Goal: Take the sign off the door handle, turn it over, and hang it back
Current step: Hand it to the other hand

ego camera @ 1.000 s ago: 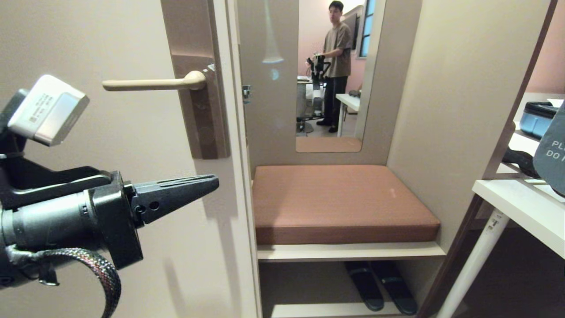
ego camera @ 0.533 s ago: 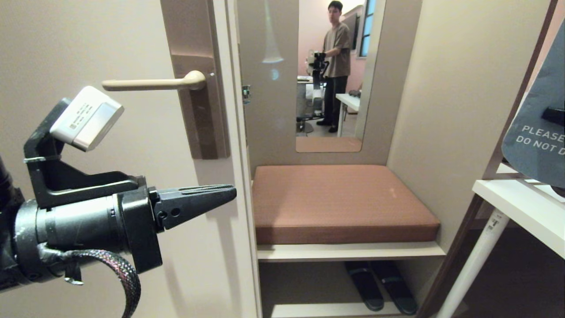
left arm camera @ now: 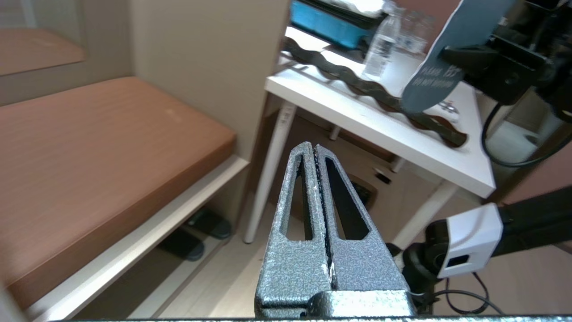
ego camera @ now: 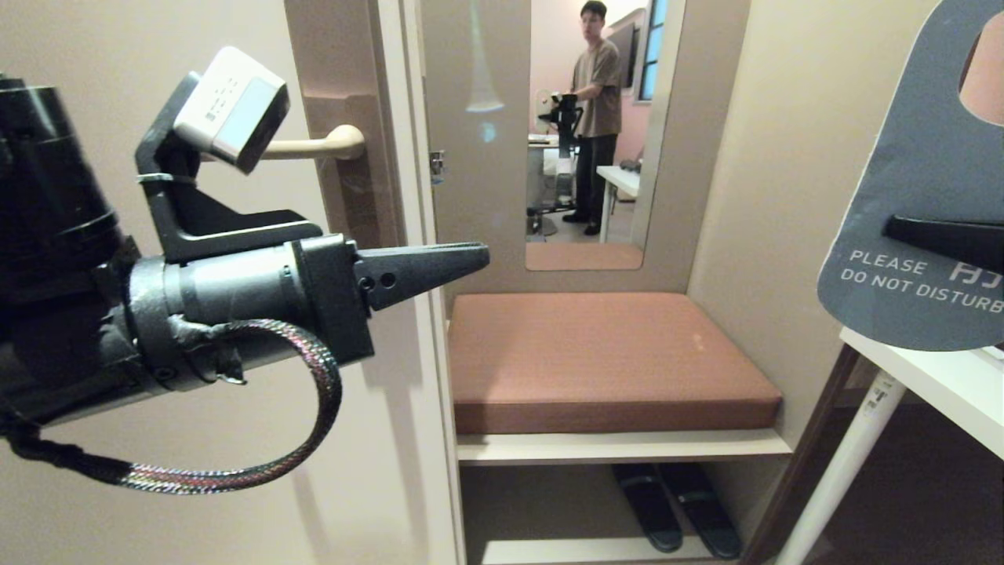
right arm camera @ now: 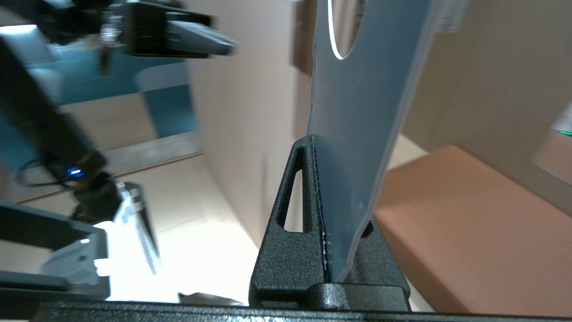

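Observation:
The sign (ego camera: 918, 180) hangs in the air at the far right of the head view, blue side with white DO NOT DISTURB facing me, its oval hole at the top. My right gripper (ego camera: 890, 226) is shut on its lower part; in the right wrist view the card (right arm camera: 366, 112) stands clamped between the jaws of this gripper (right arm camera: 311, 139). My left gripper (ego camera: 482, 255) is shut and empty, pointing right in front of the door, well left of the sign (left arm camera: 451, 53). The cream door handle (ego camera: 314, 145) is bare, its outer end hidden behind my left wrist camera.
A brown cushioned bench (ego camera: 604, 353) fills the niche right of the door, with dark slippers (ego camera: 674, 506) under it. Above it a mirror (ego camera: 588, 133) reflects a person. A white table (ego camera: 925, 384) stands at the right, holding a bottle (left arm camera: 377, 44) and a blue case (left arm camera: 330, 20).
My left arm has risen and moved right, now covering the handle's outer end. The sign in my right gripper has come leftward from the right edge, so its text shows fully.

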Controlling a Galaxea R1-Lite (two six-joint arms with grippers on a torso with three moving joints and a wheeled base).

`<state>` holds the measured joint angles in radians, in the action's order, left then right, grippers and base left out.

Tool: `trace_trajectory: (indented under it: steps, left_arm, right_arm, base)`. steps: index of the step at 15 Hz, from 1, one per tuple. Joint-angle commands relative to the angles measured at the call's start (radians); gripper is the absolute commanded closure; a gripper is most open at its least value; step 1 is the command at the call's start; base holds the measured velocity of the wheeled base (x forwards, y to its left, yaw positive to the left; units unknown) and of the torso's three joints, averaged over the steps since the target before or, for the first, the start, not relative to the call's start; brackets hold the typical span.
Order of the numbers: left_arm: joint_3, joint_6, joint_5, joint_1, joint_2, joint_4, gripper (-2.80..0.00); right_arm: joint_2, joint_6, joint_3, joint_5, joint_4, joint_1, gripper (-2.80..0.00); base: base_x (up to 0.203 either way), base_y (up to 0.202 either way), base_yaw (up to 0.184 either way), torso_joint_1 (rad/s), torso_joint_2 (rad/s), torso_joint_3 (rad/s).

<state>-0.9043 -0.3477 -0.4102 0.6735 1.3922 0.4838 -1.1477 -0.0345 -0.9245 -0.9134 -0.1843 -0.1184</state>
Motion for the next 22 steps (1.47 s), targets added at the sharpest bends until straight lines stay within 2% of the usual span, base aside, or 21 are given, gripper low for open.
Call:
trace_trajectory:
  steps: [1,4,8,10,13,17,18,22]
  left_arm:
    - [-0.042,-0.003,-0.003,0.030,0.066,0.003,0.00]
    - [-0.081,-0.003,-0.005,0.068,0.112,0.004,0.00]
    - [-0.085,-0.004,-0.007,0.136,0.133,0.005,0.00]
    - [-0.085,-0.005,-0.007,0.158,0.153,0.057,0.00]
    - [-0.084,-0.010,-0.025,0.163,0.166,0.085,0.00]
    - [-0.082,-0.013,-0.025,0.163,0.169,0.087,0.00]
    - [-0.082,-0.010,-0.025,0.164,0.169,0.088,-2.80]
    - [-0.082,-0.008,-0.025,0.164,0.168,0.097,-2.80]
  right_arm:
    - [-0.033,-0.001,-0.012,-0.005,-0.001,-0.051,0.00]
    - [-0.078,-0.001,-0.040,-0.006,-0.002,-0.127,0.00]
    - [-0.144,0.001,-0.113,-0.007,-0.005,-0.159,0.00]
    - [-0.173,0.000,-0.125,-0.007,-0.047,-0.174,0.00]
    - [-0.188,-0.001,-0.126,-0.005,-0.075,-0.219,0.00]
    - [-0.193,-0.001,-0.126,-0.005,-0.075,-0.236,0.00]
    - [-0.193,-0.001,-0.126,-0.005,-0.075,-0.236,0.00]
    - [-0.199,0.001,-0.125,-0.004,-0.077,-0.236,0.00]
  base:
    - [0.000,0.000,0.000,0.000,0.00,0.000]
    - [0.000,0.000,0.000,0.000,0.00,0.000]
    - [0.000,0.000,0.000,0.000,0.00,0.000]
    - [0.000,0.000,0.000,0.000,0.00,0.000]
    - [0.000,0.000,0.000,0.000,0.00,0.000]
    - [0.000,0.000,0.000,0.000,0.00,0.000]
    - [0.000,0.000,0.000,0.000,0.00,0.000]
    - [0.000,0.000,0.000,0.000,0.00,0.000]
